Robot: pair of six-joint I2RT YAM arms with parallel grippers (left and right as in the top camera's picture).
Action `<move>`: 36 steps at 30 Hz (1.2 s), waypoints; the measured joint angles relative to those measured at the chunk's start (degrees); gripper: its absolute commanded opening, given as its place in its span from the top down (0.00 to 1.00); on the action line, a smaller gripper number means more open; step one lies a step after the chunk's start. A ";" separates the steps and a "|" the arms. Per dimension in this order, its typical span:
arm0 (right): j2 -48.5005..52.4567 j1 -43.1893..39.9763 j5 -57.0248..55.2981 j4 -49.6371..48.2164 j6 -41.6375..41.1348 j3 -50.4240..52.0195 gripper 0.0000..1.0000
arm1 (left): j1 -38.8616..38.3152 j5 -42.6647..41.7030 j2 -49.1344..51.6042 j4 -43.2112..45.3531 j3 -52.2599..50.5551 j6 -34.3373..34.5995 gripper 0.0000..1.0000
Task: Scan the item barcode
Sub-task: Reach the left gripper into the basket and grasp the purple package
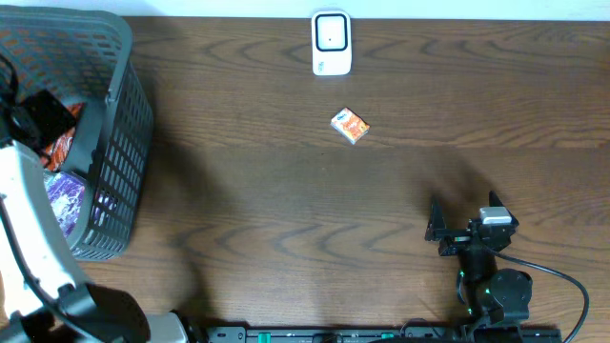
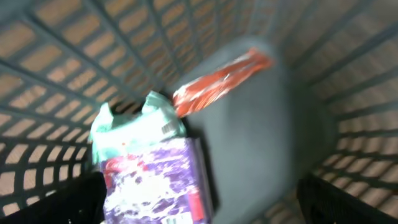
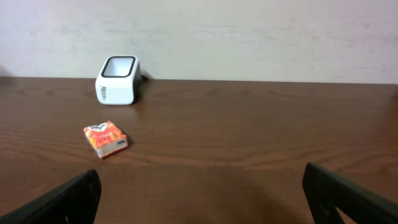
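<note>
Left arm (image 1: 33, 219): long link being covered by white shell, joints being shown in black. Right arm (image 1: 496, 286): body being finished in black throughout; grey camera block (image 1: 496, 219) being carried at wrist; green light (image 1: 464, 278) being shown on joint; black cable (image 1: 583, 295) being run off right side. Dark tapered fingers (image 3: 65, 199) being shown on right tool (image 3: 208, 199) and left tool (image 2: 208, 200).

Bench (image 1: 286, 210): dark wood, visible grain, smooth with a low satin sheen. Basket (image 1: 124, 143): grey moulded plastic lattice, matt. Scanner (image 1: 332, 43): white plastic, smooth, slightly glossy. Carton (image 1: 350, 125): printed card, matt (fine detail too small to judge). Purple packet (image 2: 155, 180) and orange wrapper (image 2: 217, 84): glossy film, crinkled, catching glare. Wall (image 3: 249, 31): pale, matt.
</note>
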State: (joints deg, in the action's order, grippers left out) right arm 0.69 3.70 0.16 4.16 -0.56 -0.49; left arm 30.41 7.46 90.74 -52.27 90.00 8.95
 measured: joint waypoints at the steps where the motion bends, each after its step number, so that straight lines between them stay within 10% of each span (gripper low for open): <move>1: 0.00 0.00 0.00 0.00 -0.02 0.00 0.01 | 0.20 0.00 0.50 -0.42 -0.07 -0.17 0.02; 34: 0.00 0.00 0.00 0.00 -0.02 0.00 0.01 | 0.98 2.62 28.24 -11.56 -0.28 15.52 0.01; 36: 0.00 0.00 0.00 0.00 -0.02 0.00 0.01 | 0.96 3.10 28.63 -12.11 -0.07 16.31 0.27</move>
State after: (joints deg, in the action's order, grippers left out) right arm 0.69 3.70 0.16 4.16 -0.58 -0.49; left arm 31.38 10.57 119.37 -64.38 89.93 25.26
